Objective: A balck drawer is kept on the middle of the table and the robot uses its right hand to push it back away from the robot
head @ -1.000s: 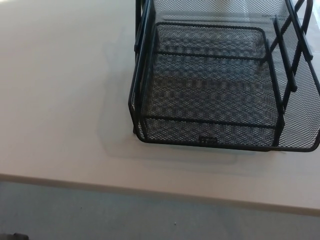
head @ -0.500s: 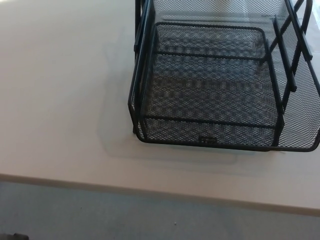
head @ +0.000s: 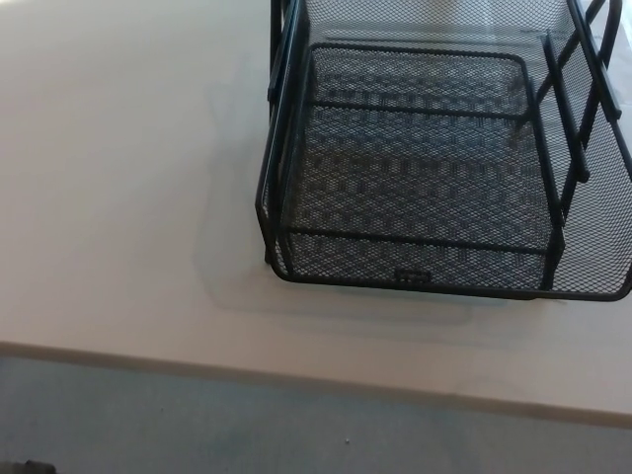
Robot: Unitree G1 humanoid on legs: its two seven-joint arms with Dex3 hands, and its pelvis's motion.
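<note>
- One thing matters here: the black mesh drawer (head: pixel 434 168), which sits on the pale table (head: pixel 118 197) toward the right of the view, its near front standing back a little from the table's front edge and its far end running out of the top of the picture.
- Only a dark tip of the left hand shows, at the bottom left corner, so you cannot tell whether the right hand's fingers are spread or closed; the push has not begun as far as this view shows.
- You are dealing with open wire mesh on thin black rods, so judge it light for its bulk and fairly stiff at the frame, while the mesh panels between the rods probably give a little under a fingertip.
- You want contact on the front rim (head: pixel 444 286), the curved lower bar along the near side, close to the small label plate (head: pixel 412 276) at its middle.
- Press there with a flat or loosely closed right hand rather than trying to pinch it; a push off to one corner will likely swing the drawer around instead of sending it straight back.
- The table looks smooth, so expect the drawer to slide easily, and perhaps to skate on if you shove hard.
- Keep fingers out of the mesh holes and away from the upright side rails (head: pixel 568 128), where they could snag.
</note>
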